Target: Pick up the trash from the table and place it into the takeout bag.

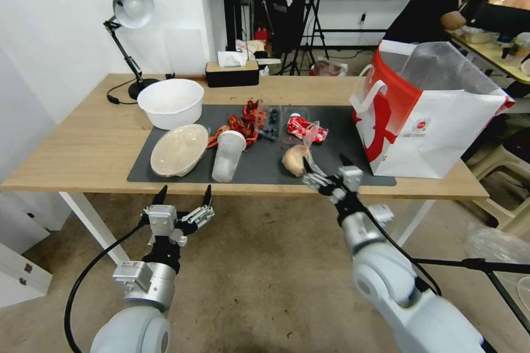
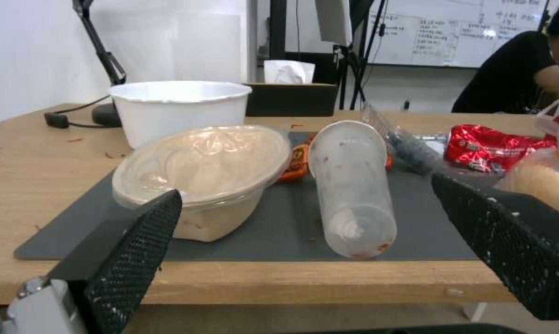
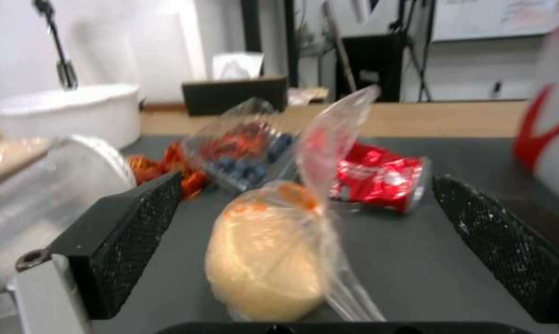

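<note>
Step in hand: approach to first pick, judged from layout.
Right gripper (image 1: 330, 172): at table (image 1: 83, 143) front edge, jaws spread wide, nothing held; lined up on bun (image 3: 273, 260), bagged, lying on mat (image 1: 265, 162) just ahead.
Left gripper (image 1: 184, 194): in front of table edge, jaws spread, empty, facing container (image 2: 199, 171) and cup (image 2: 351, 185).
Wrapper (image 1: 305, 127): on mat behind bun.
Bag (image 1: 436, 121): upright at table's right end, mouth open, well apart from bun.
Next move calls for: advance over bun, closure on bun or its twisted plastic tail; slippery film, risk of slipping.

Frosted cup (image 2: 352, 185) beside lidded container (image 2: 202, 174), small gap between them.
</note>
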